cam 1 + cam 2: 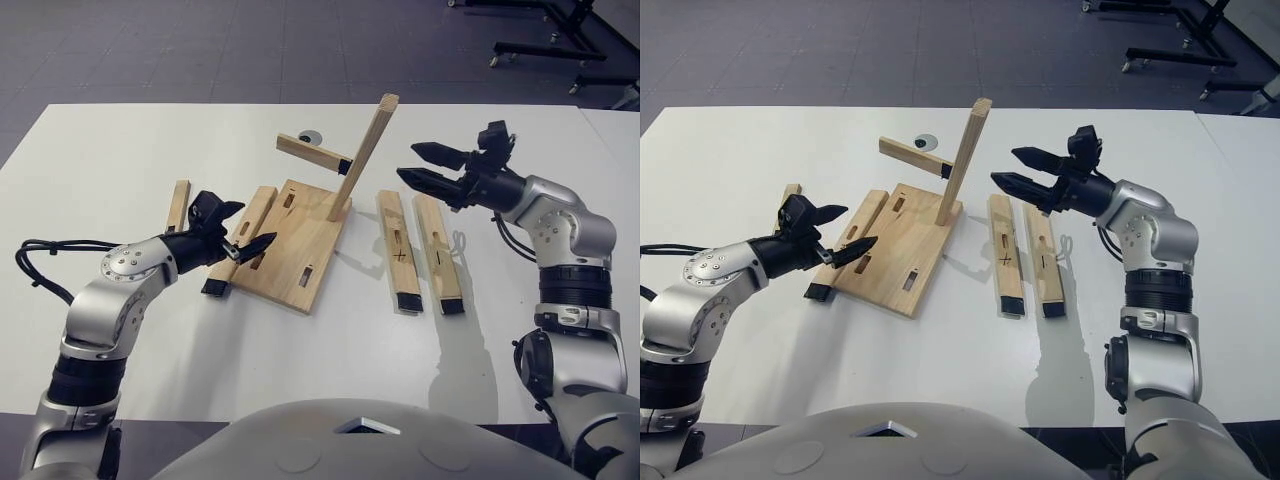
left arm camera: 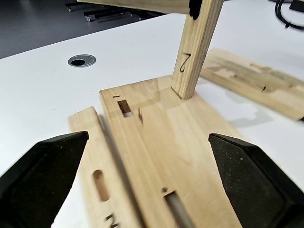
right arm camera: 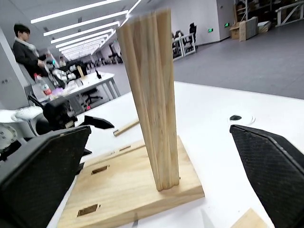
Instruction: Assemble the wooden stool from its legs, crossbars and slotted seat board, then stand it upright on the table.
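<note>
The slotted seat board (image 1: pixel 295 245) lies flat mid-table. One leg (image 1: pixel 362 155) stands tilted in its far right slot, and a crossbar (image 1: pixel 312 153) juts from that leg toward the left. Two legs (image 1: pixel 397 250) (image 1: pixel 438 252) lie side by side to the right of the board. A third leg (image 1: pixel 240 238) lies along the board's left edge, and a short bar (image 1: pixel 178 205) lies farther left. My left gripper (image 1: pixel 255 222) hovers open over the board's left edge, holding nothing. My right gripper (image 1: pixel 408 162) is open in the air just right of the standing leg (image 3: pixel 152 95).
A round grommet hole (image 1: pixel 309 137) sits in the white table (image 1: pixel 120 150) behind the crossbar. A black cable (image 1: pixel 40 262) trails from my left arm. Black wheeled frames (image 1: pixel 540 45) stand on the floor at the back right.
</note>
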